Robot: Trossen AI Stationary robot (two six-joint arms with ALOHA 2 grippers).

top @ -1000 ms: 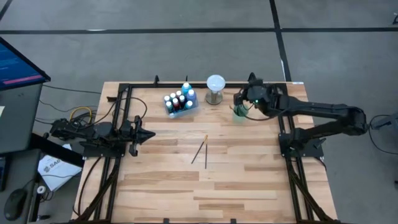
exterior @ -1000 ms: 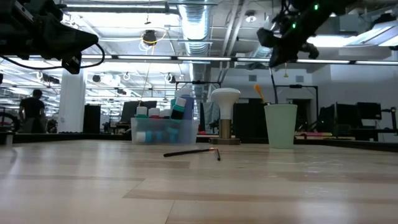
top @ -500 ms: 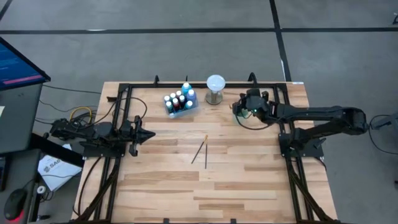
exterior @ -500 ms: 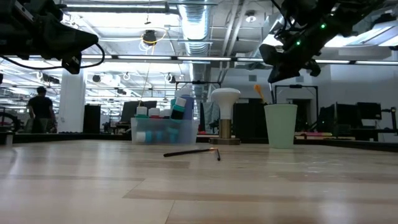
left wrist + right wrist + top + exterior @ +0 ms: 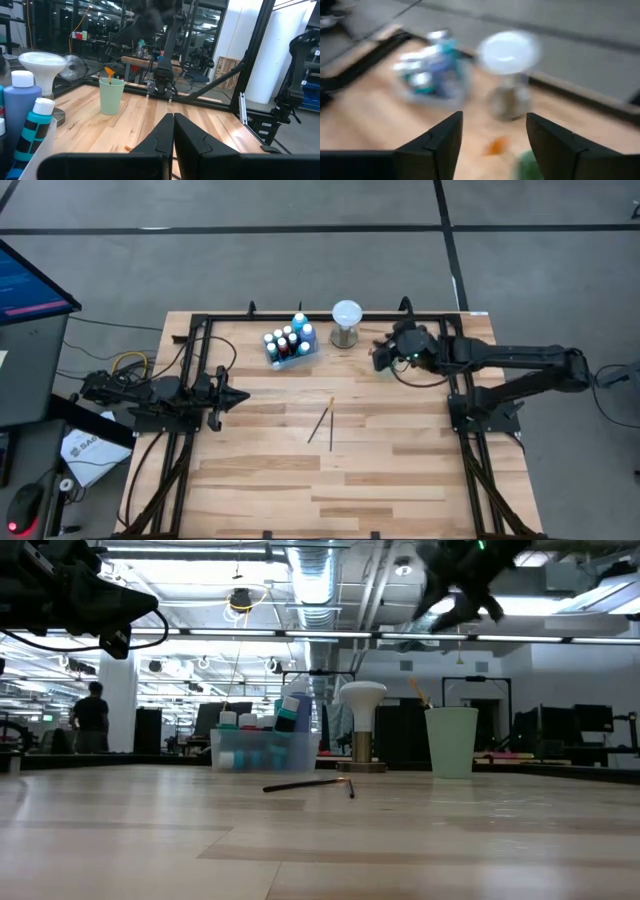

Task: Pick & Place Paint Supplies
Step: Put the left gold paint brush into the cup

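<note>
Two fingers on the right gripper are spread apart with nothing between them, hanging high over the cup, where an orange-tipped brush already stands. Left gripper sits pinched shut at the table's left edge. Two brushes lie mid-table, so I'd come down square over one handle, not the crossing.

- wooden plank worktop, black frame rails along sides
- clear bin of paint bottles, far edge
- white globe on metal base beside bin
- green cup near right rail
- two brushes lying loose mid-worktop, crossing at one end
</note>
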